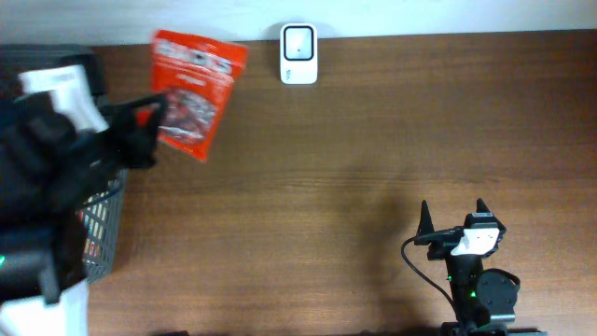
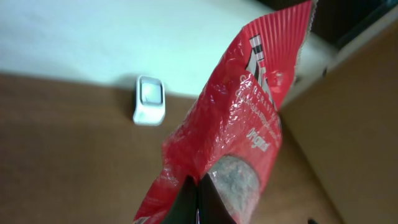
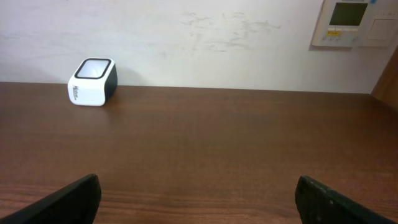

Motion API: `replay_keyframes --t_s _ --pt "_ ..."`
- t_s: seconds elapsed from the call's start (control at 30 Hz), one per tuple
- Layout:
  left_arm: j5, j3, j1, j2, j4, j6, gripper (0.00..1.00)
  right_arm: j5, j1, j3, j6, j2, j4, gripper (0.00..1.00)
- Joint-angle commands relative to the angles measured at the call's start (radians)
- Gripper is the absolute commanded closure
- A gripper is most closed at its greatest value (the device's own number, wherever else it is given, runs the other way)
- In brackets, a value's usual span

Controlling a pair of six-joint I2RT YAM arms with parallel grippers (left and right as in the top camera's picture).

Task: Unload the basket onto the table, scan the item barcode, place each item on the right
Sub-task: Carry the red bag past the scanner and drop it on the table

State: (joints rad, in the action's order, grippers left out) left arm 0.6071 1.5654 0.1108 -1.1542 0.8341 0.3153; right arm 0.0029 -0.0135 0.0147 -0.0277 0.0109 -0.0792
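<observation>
A dark brown, wood-grained tabletop (image 1: 354,168) runs back to a plain white wall (image 3: 186,50). The left claw (image 2: 198,200) is pinched shut on a crinkly, glossy red snack bag (image 1: 194,91), held at the far left, beside the boxy, round-cornered white scanner (image 1: 298,53). The right claw (image 1: 452,217) gapes wide, empty. What looks like a grey wire basket (image 1: 107,233) sits at the left edge.

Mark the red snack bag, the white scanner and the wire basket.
red snack bag (image 1: 196,89): overhead view, middle of its printed front.
white scanner (image 1: 298,53): overhead view, middle of its top face.
wire basket (image 1: 104,233): overhead view, on its mesh side wall.
</observation>
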Motion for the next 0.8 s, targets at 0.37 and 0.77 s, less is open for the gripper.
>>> replay_keyframes --t_s 0.37,0.77 --pt "-0.630 -0.047 -0.497 -0.481 -0.013 0.216 1.00 0.009 -0.006 -0.009 -0.002 -0.008 -0.003 0.01" --pt "-0.630 -0.047 -0.599 -0.761 -0.064 0.352 1.00 0.009 -0.006 -0.009 -0.002 -0.008 -0.003 0.01"
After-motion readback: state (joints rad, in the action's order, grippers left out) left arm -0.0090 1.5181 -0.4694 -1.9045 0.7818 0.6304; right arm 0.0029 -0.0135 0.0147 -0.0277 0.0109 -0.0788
